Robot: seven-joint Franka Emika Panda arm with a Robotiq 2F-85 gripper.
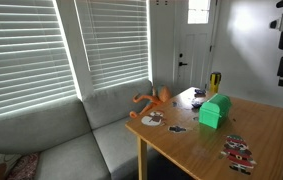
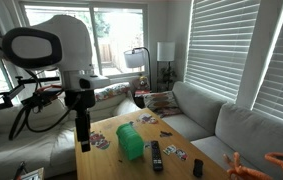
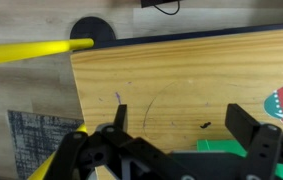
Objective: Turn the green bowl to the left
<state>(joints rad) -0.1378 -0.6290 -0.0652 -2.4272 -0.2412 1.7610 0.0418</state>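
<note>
the pincer [image 3: 179,116] is spread wide in the wrist view, its two dark fingers [image 3: 118,117] well apart with bare wood between them and nothing held. it hangs above the desk [image 3: 161,70], not touching it. a strip of the green bowl [image 3: 221,147] shows at the bottom of that view, low between the fingers and nearer the one on the right of the picture.

in an exterior view the pincer [image 2: 83,142] points straight down under the white arm [image 2: 51,45], over the near end of the desk [image 2: 181,140]. the green bowl [image 2: 129,141] stands just beside it but apart from it. a black remote [image 2: 157,155] lies next to the bowl on its far side. some small colourful cards [image 2: 101,141] lie between pincer and bowl (too small to read).

in an exterior view the green bowl [image 1: 215,111] sits on the desk [image 1: 196,150] about mid-width, a boxy shape lying on its long side. the orange toy figure [image 1: 153,100] sprawls at the desk corner nearest the grey sofa [image 1: 51,140], well apart from the bowl. more flat cards [image 1: 238,150] lie toward the front edge.

a yellow pole [image 3: 31,50] runs off beyond the desk edge in the wrist view.
</note>
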